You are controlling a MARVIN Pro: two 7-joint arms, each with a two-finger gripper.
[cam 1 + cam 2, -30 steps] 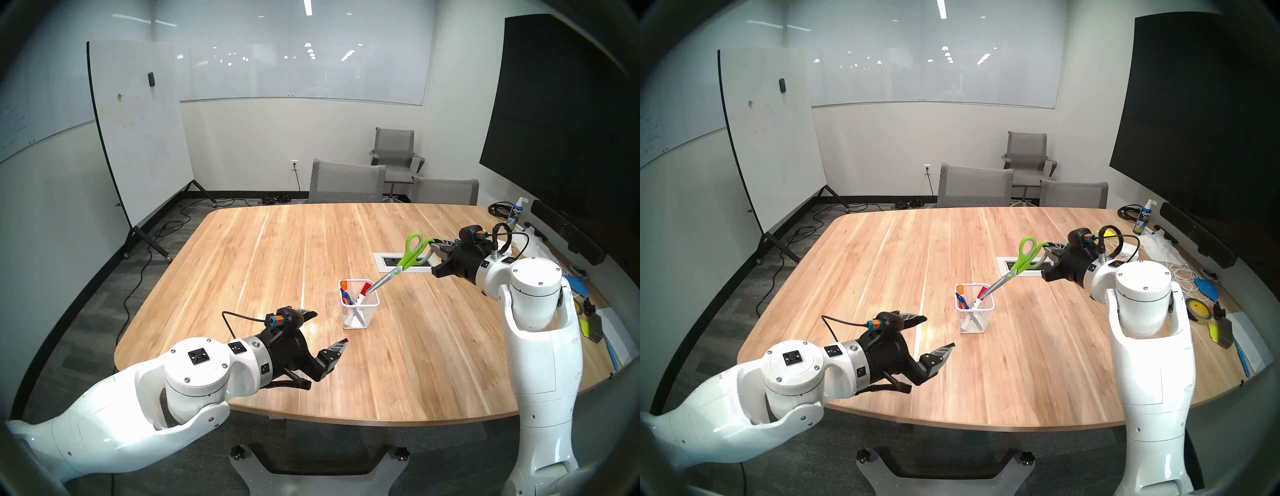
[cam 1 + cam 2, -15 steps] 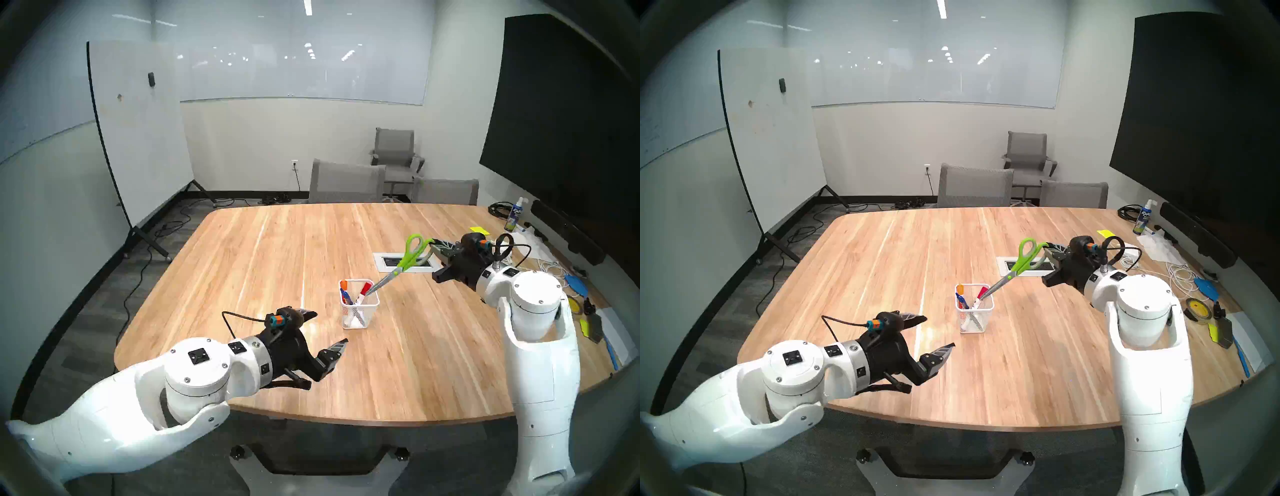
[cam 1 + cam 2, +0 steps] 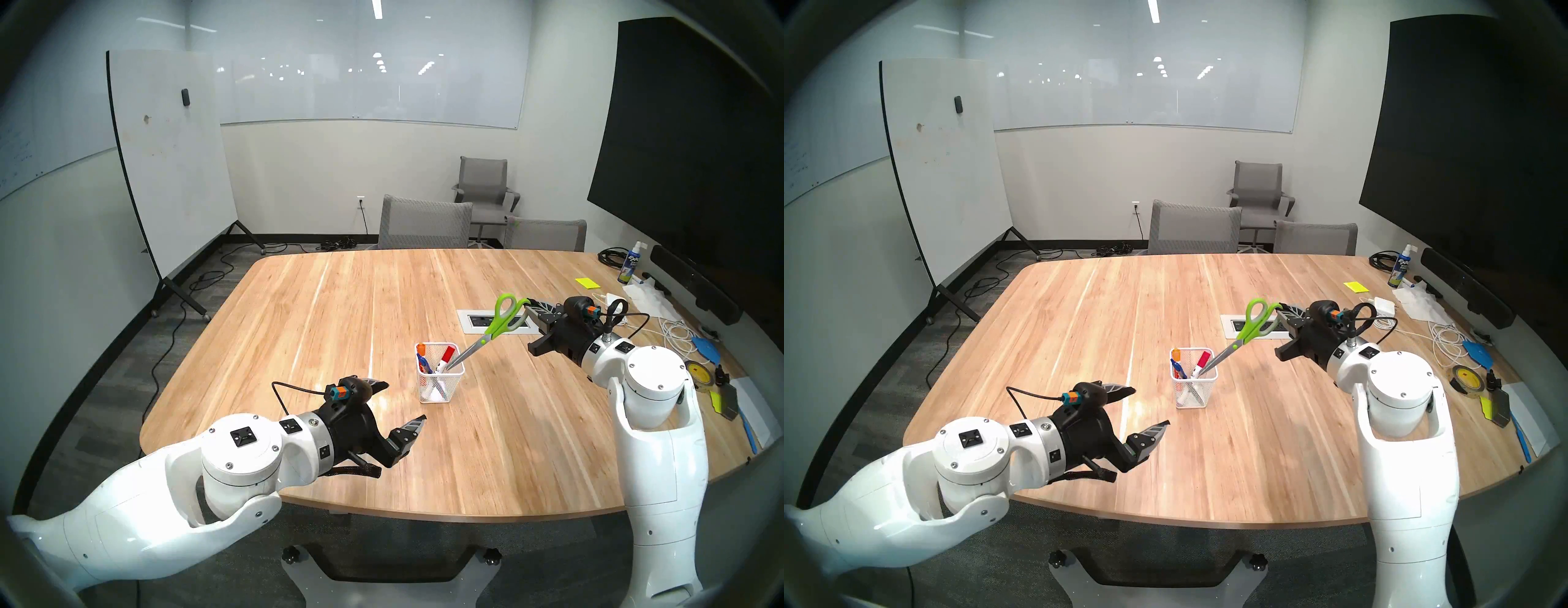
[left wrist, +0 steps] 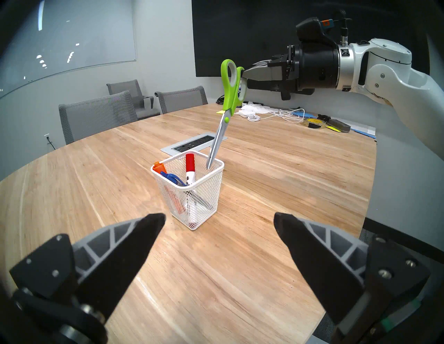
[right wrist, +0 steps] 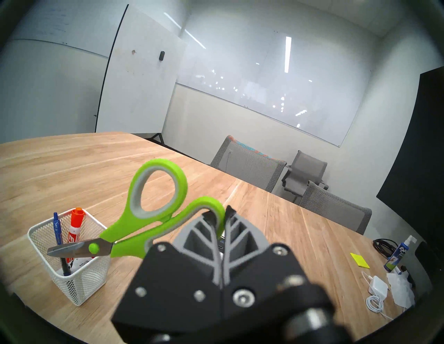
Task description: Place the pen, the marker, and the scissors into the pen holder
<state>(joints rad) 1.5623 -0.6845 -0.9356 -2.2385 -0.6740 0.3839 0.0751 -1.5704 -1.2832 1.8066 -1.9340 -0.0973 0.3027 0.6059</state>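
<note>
The white mesh pen holder (image 3: pixel 441 382) (image 4: pixel 192 194) stands mid-table. Inside it lean a blue pen (image 3: pixel 423 364) (image 5: pixel 57 228), a red-capped marker (image 3: pixel 446 356) (image 4: pixel 190 168) and an orange-capped marker (image 4: pixel 158 167). The lime-green scissors (image 3: pixel 500 322) (image 5: pixel 144 228) hang tilted, blade tips just inside the holder's far right corner. My right gripper (image 3: pixel 529 303) (image 5: pixel 219 213) is shut on the lower handle loop, up and to the right of the holder. My left gripper (image 3: pixel 403 403) (image 4: pixel 219 221) is open and holds nothing, well above the table just left of the holder.
A power outlet panel (image 3: pixel 471 320) is set into the table behind the scissors. Along the right edge lie a spray bottle (image 3: pixel 630 267), a yellow sticky note (image 3: pixel 587 282), white cables (image 3: pixel 674 333) and a tape roll (image 3: pixel 700 373). Grey chairs (image 3: pixel 424 223) stand at the far side.
My right gripper has barely moved, only tilting slightly with the scissors, so the blade tips have dipped a little further into the holder. The left arm has stayed still.
</note>
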